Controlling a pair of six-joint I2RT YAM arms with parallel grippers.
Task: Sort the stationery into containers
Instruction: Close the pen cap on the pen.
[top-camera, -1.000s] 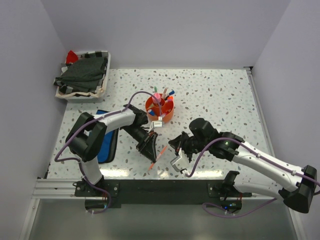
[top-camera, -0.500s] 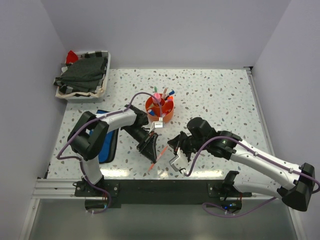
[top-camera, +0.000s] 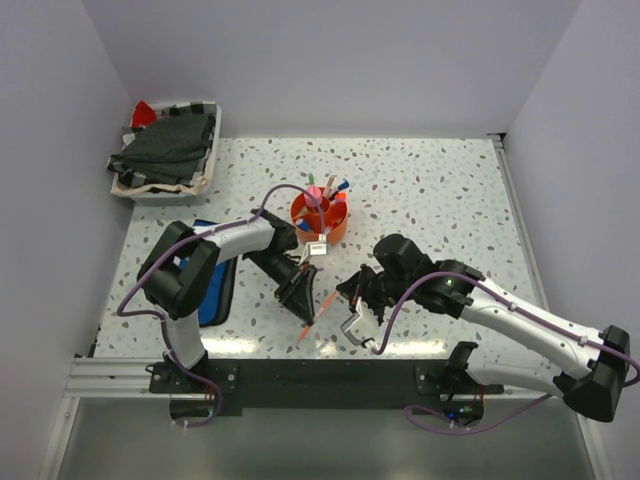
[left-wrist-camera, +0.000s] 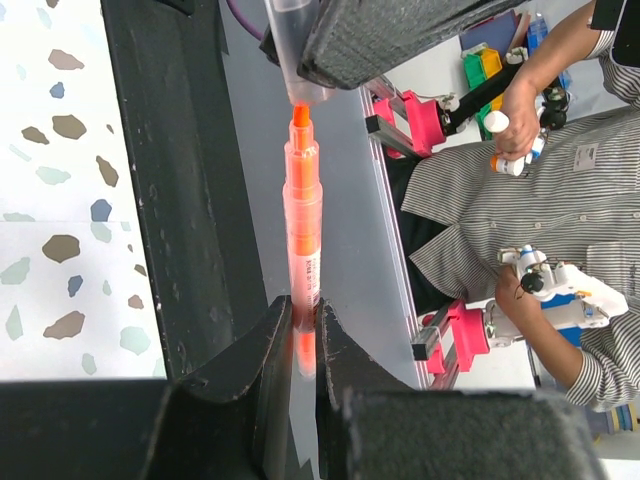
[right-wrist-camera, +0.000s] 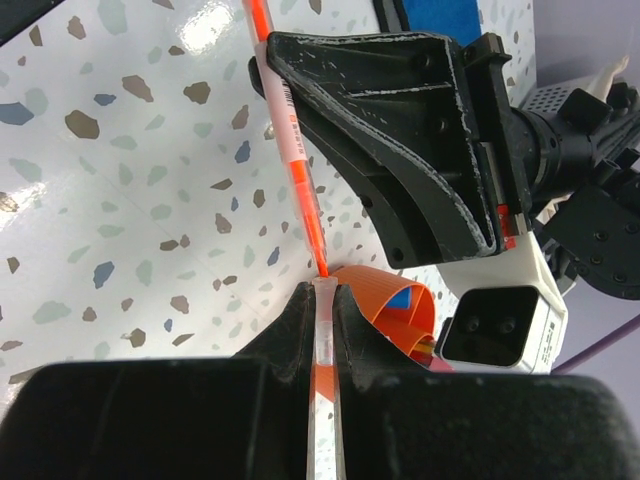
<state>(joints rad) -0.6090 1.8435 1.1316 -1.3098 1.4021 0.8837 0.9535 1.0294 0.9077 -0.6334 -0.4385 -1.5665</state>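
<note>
Both sets of jaws are clenched on the same orange pen (left-wrist-camera: 303, 215). The left gripper (left-wrist-camera: 305, 322) pinches its barrel low down, and the right gripper (right-wrist-camera: 322, 296) is clamped on the pale, see-through end piece where the thin orange tip enters. The pen spans the gap between them near the front edge of the speckled table (top-camera: 430, 190). I cannot tell how high it rides above the surface. This looks like a hand-to-hand moment, either a pass or the seating of a cap, and which one is unclear. To do it well, both grips should stay in line with the pen's axis, and only one jaw should let go, once the other is plainly secure. A side pull could bend or flick so slim a barrel. The pen is slender, translucent orange, with a white printed label mid-barrel, and it probably slips easily between the pads. Beyond it stands the round orange organiser (top-camera: 322, 224), already bristling with pens, which seems the likely drop. Off to the left lies the blue pouch (top-camera: 215, 292).
</note>
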